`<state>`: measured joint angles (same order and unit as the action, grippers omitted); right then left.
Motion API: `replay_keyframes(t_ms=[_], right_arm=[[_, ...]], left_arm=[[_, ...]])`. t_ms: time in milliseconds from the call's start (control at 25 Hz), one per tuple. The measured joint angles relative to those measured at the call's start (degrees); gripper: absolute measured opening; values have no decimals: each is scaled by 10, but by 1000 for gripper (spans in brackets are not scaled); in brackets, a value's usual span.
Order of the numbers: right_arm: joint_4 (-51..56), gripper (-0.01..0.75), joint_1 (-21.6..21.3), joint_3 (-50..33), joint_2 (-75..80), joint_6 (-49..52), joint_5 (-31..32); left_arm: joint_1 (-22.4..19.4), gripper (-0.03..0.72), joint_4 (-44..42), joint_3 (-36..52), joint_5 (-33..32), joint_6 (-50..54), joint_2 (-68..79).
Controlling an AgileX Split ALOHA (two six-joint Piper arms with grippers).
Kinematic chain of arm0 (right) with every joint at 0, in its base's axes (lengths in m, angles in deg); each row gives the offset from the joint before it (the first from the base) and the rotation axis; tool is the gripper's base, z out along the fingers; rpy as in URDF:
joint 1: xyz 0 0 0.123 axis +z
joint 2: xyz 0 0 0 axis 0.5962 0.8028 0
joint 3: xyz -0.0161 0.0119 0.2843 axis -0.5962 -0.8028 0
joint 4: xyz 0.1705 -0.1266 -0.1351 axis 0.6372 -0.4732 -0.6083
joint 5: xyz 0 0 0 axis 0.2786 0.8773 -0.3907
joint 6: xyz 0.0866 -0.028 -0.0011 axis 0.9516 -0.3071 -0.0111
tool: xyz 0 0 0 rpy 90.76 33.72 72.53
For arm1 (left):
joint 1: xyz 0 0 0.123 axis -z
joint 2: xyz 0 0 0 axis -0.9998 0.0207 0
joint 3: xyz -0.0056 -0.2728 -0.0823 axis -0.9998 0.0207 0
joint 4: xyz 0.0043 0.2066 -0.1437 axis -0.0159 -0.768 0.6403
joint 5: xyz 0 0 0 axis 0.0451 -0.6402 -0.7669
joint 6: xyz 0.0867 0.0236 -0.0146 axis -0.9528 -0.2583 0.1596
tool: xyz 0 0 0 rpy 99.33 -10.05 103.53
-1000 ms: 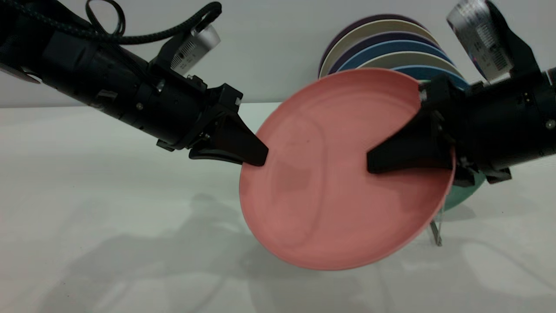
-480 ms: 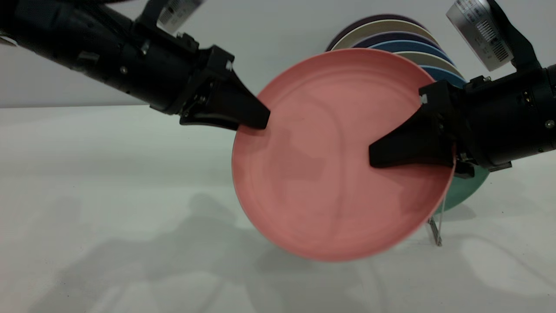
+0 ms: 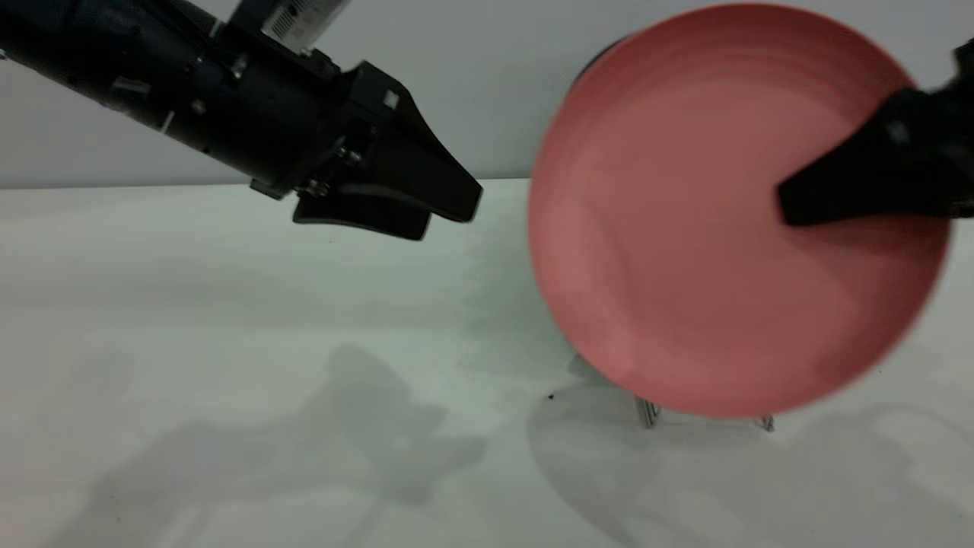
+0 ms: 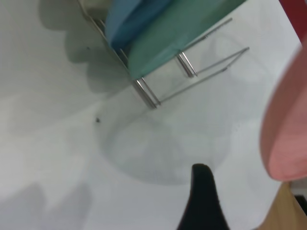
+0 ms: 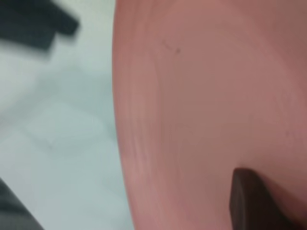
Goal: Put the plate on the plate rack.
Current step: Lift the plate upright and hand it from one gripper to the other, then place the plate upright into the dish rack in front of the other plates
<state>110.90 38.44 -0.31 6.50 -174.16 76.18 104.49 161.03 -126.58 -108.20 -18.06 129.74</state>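
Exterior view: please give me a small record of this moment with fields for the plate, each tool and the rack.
plate: round matte salmon-pink plate, held up on edge above the table, in front of the rack
right tool: shut on the plate at its right rim
left tool: apart from the plate, holds nothing
rack: thin silver wire plate rack, already holds a teal-green plate and a blue plate

Even, bright overhead light throws soft grey shadows across the bench (image 3: pixel 228 342); the plate (image 3: pixel 708 251) is motion-blurred, both wrist views soft.
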Motion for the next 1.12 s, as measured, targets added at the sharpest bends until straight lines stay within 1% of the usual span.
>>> replay_keyframes(t_ms=[80, 160, 280, 360, 440, 520, 640, 760, 880, 1120], right_arm=[[-69, 145, 0, 12, -28, -1, -10], [-111, 145, 0, 28, -53, -2, -18], [-151, 145, 0, 61, -83, -8, -24], [-173, 145, 0, 87, -93, -25, -23], [-196, 145, 7, 107, -95, -45, -26], [-235, 145, 27, 117, -95, -67, -44], [-304, 145, 78, 118, -95, -77, -89], [-366, 144, 118, 118, -93, -74, -140], [-400, 144, 133, 118, -85, -73, -176], [-406, 144, 136, 118, -54, -72, -194]], left_arm=[[-17, 580, 0, 0, -1, 0, -11], [-37, 580, 2, 0, -4, 0, -25], [-67, 580, 9, 0, -15, 1, -46], [-79, 580, 14, 0, -20, 1, -57], [-82, 580, 17, 0, -24, 2, -64], [-83, 580, 17, 0, -28, 2, -65], [-83, 580, 17, 0, -29, 2, -65], [-83, 580, 17, 0, -29, 2, -65], [-83, 580, 18, 0, -29, 2, -65], [-83, 580, 21, 0, -29, 2, -65]])
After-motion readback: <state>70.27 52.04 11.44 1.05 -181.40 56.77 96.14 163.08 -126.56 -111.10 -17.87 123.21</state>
